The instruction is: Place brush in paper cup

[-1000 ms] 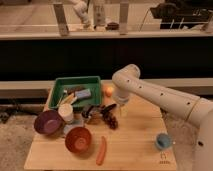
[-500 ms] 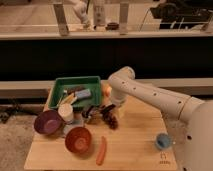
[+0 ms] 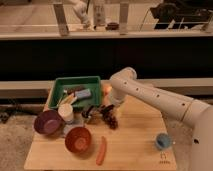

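Camera view, and nothing's done yet: brush [image 3: 89,114] lies on the tabletop [image 3: 135,150] just beside the cup [image 3: 65,112], pincer [image 3: 105,106] hangs low next to it, jaws apart and empty, so grasp, lift and drop remain.

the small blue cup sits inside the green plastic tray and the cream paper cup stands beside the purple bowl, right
No: the camera view shows the small blue cup on the wooden table near its front right corner, not in the green plastic tray. The cream paper cup does stand beside the purple bowl. The gripper hangs by the tray's front right corner.
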Robot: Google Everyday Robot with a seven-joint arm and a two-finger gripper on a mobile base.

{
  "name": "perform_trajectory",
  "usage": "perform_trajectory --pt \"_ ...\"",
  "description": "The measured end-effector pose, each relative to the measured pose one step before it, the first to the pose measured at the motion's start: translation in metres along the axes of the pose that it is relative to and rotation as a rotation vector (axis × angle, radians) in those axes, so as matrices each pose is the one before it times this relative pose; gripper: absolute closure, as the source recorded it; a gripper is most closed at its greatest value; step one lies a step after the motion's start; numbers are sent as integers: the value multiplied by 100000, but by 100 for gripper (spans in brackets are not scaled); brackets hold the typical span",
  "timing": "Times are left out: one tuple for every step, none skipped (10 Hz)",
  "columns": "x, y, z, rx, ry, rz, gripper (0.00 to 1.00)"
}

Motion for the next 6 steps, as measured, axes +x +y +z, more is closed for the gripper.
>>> perform_trajectory --pt "-424 -358 112 490 -1640 -239 20" --pt "-139 -148 54 342 -1355 376 20" --pt "-191 -237 33 494 -1030 330 20" --pt "-352 -325 134 453 -928 245 20" --pt "-348 -312 123 473 -792 259 22" --pt "-153 -161 67 358 -524 307 26"
